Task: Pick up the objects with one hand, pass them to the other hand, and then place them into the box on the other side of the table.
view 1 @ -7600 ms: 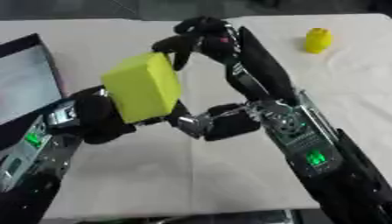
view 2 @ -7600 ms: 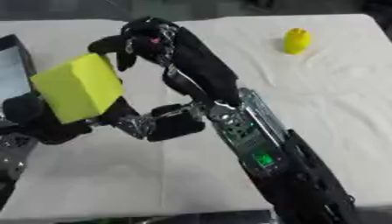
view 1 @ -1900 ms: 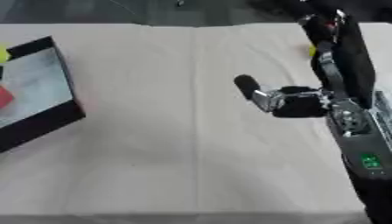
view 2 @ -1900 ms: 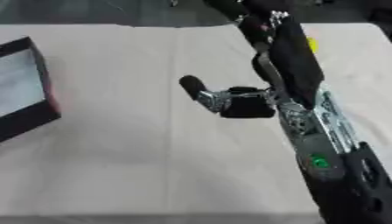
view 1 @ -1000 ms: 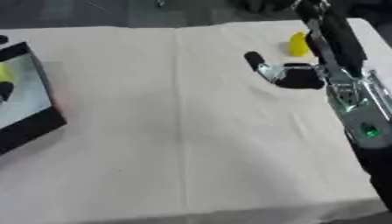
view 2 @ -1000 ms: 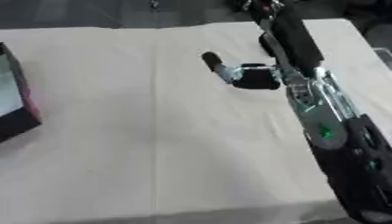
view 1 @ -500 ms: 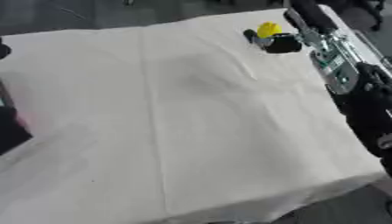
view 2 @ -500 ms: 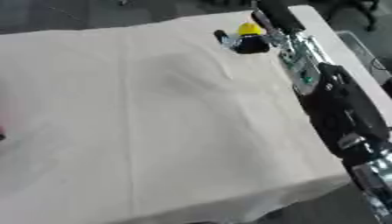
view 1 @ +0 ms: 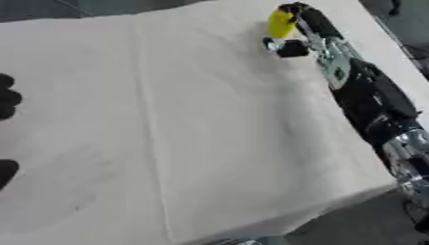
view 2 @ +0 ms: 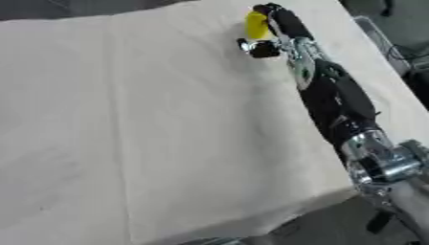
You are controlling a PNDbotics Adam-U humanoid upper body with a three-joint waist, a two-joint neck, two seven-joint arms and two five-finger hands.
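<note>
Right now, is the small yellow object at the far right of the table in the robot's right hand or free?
Cannot tell: the right hand is against the small yellow object, but its fingers' closure is unclear.

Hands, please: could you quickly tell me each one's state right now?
Right hand: at the yellow object; grip cannot be told.
Left hand: cannot be told.

Both views come from the robot's head, looking steeply down on the cloth-covered table [view 1: 209,119], tilted so that the table's right edge runs from about one o'clock down to three o'clock. The two eyes sit side by side, so they share almost everything: the pale cloth, the right arm [view 2: 335,103] stretching from the lower right up toward twelve o'clock, and the floor beyond the table corner. The left eye view reaches a little farther toward nine o'clock, catching dark shapes [view 1: 6,103] at its left edge; the right eye view takes in more floor at three o'clock.
</note>
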